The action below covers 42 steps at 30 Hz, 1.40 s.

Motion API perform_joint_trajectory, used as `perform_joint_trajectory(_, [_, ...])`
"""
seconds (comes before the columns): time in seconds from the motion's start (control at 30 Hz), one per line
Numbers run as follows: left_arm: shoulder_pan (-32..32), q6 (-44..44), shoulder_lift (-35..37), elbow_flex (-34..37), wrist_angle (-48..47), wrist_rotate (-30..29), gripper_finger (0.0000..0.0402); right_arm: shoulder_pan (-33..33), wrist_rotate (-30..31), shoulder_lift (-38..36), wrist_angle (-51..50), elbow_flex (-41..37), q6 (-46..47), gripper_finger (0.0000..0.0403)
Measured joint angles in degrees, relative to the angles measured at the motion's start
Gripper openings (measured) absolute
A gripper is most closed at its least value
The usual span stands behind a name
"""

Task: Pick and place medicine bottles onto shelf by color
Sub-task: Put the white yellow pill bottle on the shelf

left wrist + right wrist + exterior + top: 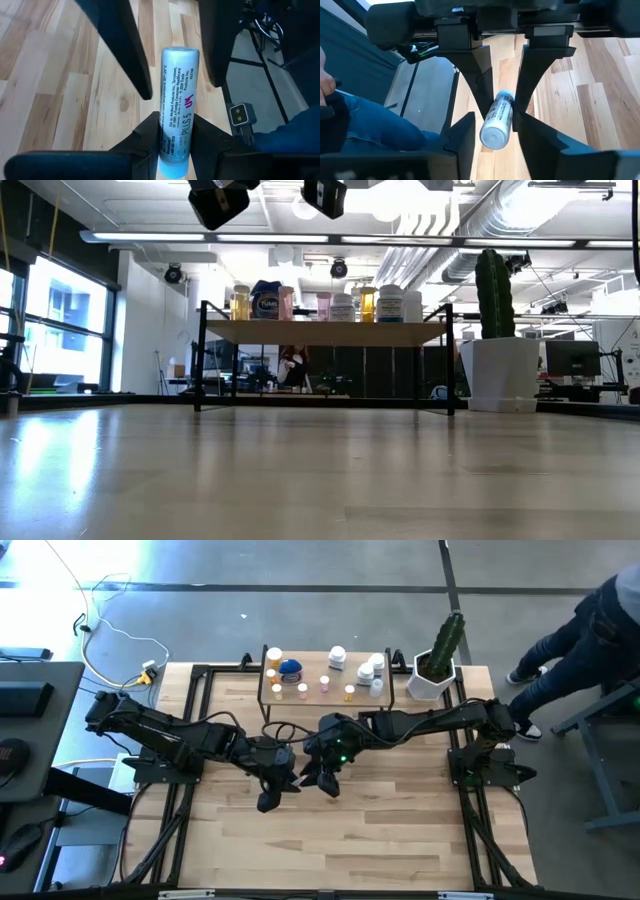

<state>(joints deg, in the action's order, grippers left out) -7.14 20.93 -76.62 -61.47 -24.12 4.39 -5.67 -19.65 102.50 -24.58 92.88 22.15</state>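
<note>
White tube (176, 107) clamped in left tool (175, 135), its far end between right tool (492, 127) fingers, seemingly not yet pinched.

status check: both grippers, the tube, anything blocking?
Left gripper shut on white tube, mid-table, raised. Right gripper jaws straddling the tube's other end, handover underway. Shelf already holds bottles. Nothing in the way.

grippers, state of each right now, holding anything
left gripper: closed, holding the white cylindrical pill tube with a pale blue cap.
right gripper: open, fingers either side of the same tube, not gripping it.
</note>
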Motion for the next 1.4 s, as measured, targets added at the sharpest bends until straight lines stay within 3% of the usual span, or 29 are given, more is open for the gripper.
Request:
perform_joint_trajectory(0.33, [0.0, 0.5, 0.0, 0.0, -0.1, -0.6, 0.0076, 0.0, -0.2, 0.0, -0.8, 0.0, -0.1, 0.0076])
perform_joint_trajectory(0.73, [0.0, 0.0, 0.0, 0.0, -0.6, -0.6, 0.0081, 0.0, 0.2, 0.0, -1.6, 0.1, 0.9, 0.0069])
perform_joint_trajectory(1.4, [0.9, -3.2, 0.0, 0.0, -3.0, -0.6, 0.0225, 0.0, 3.2, -0.1, -4.1, 0.1, 3.5, 0.0068])
